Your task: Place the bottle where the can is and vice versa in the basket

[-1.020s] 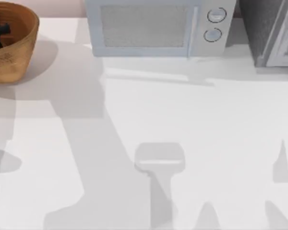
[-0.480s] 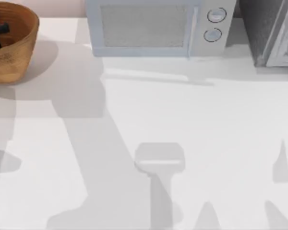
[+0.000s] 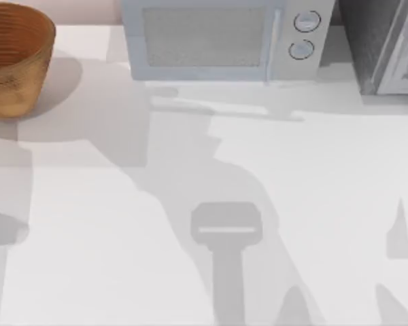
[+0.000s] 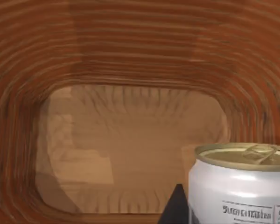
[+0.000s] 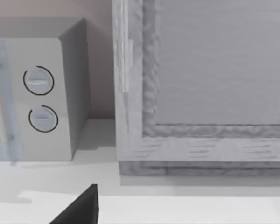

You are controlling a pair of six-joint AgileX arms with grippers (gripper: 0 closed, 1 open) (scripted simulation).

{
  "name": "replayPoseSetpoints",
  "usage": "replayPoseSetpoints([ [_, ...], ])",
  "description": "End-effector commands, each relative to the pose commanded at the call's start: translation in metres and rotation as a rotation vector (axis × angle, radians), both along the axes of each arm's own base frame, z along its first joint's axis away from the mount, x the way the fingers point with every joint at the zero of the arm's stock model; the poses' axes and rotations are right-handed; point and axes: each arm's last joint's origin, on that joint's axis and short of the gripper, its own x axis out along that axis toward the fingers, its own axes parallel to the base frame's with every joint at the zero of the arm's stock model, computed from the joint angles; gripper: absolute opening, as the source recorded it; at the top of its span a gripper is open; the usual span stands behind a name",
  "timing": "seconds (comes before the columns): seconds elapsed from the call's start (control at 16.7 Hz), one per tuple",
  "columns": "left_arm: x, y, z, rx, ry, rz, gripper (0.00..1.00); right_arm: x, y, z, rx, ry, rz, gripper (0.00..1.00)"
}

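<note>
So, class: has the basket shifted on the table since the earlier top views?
No. The basket sits in the same spot at the table's far left, with the same gap to the microwave to the right of it.

My left wrist camera faces a rough, ribbed, matt woven wicker basket (image 4: 130,56) behind a glossy smooth metal can (image 4: 238,186) with a dull gold top, while the table (image 3: 258,204) looks smooth, matt white.

One basket (image 3: 17,61), one can (image 4: 238,184), one microwave (image 3: 221,39).
</note>
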Motion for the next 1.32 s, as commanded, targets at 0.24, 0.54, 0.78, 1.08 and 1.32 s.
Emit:
replayPoseSetpoints([
  [0.24, -0.092, -0.030, 0.059, 0.061, -0.243, 0.013, 0.00, 0.000, 0.000, 0.000, 0.000, 0.000, 0.000, 1.00],
  [0.54, -0.225, -0.059, 0.060, 0.108, -0.554, 0.028, 0.00, 0.000, 0.000, 0.000, 0.000, 0.000, 0.000, 1.00],
  [0.78, -0.301, -0.069, 0.007, 0.122, -0.764, 0.046, 0.00, 0.000, 0.000, 0.000, 0.000, 0.000, 0.000, 1.00],
  [1.08, -0.336, -0.074, -0.069, 0.122, -0.934, 0.064, 0.00, 0.000, 0.000, 0.000, 0.000, 0.000, 0.000, 1.00],
  [1.32, -0.339, -0.075, -0.102, 0.121, -0.986, 0.068, 0.00, 0.000, 0.000, 0.000, 0.000, 0.000, 0.000, 1.00],
])
